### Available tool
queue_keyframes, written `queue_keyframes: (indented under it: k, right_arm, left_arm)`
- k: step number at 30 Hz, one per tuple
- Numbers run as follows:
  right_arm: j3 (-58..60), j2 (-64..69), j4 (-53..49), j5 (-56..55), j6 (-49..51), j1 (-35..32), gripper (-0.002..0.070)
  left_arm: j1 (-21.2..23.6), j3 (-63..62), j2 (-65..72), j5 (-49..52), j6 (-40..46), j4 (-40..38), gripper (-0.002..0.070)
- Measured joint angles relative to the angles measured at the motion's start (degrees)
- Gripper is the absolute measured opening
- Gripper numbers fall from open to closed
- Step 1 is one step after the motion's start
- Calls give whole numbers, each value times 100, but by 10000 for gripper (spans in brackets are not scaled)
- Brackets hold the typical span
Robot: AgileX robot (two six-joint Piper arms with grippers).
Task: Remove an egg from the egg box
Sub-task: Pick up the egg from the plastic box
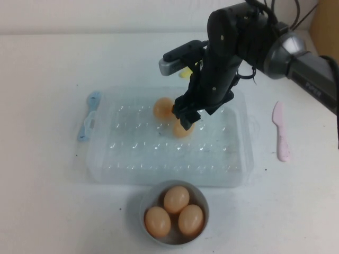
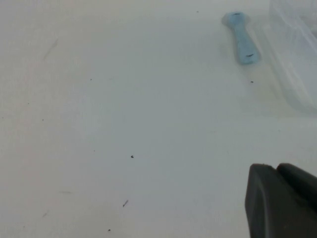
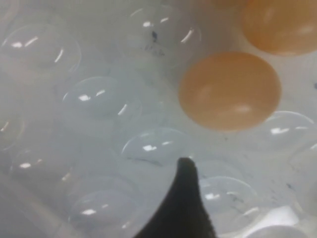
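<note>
Egg (image 1: 183,129): in a dimple at centre frame of the egg box (image 1: 116,169), partly hidden by the right tool (image 1: 186,117) directly over it; a second egg (image 1: 162,108) just upper left.

Right tool: spread wide.

Step, as judged: reaching to grasp; next calls for straddling the egg, closing gently, lifting.

Left tool (image 2: 282,201): parked over bare bench (image 1: 42,201), closed.

Bowl (image 1: 198,194): lower centre, three eggs.

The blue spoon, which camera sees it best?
The left wrist view: the blue spoon lies close and whole on the table, above the left end effector. The high view shows it small beside the egg box; the right end effector is inside. The right wrist view misses it.
</note>
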Motion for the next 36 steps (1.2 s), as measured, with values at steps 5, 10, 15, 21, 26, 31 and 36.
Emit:
queue_keyframes:
  k: [5,10,15,21,26,31,36]
  right_arm:
    - [-12,254,25,-42,239,71,572]
    - [-35,440,153,-356,369,80,579]
    - [-252,561,212,-438,472,80,581]
    - [-402,739,212,-544,540,83,581]
    - [-407,919,212,-580,540,83,578]
    - [-461,929,195,-603,540,83,489]
    - [-845,951,195,-284,540,83,452]
  left_arm:
    - [0,0,0,0,0,0,-4]
    - [0,0,0,0,0,0,-4]
    - [0,0,0,0,0,0,-4]
    - [0,0,0,0,0,0,-4]
    - [0,0,0,0,0,0,-4]
    - [0,0,0,0,0,0,-4]
    - [0,0,0,0,0,0,-4]
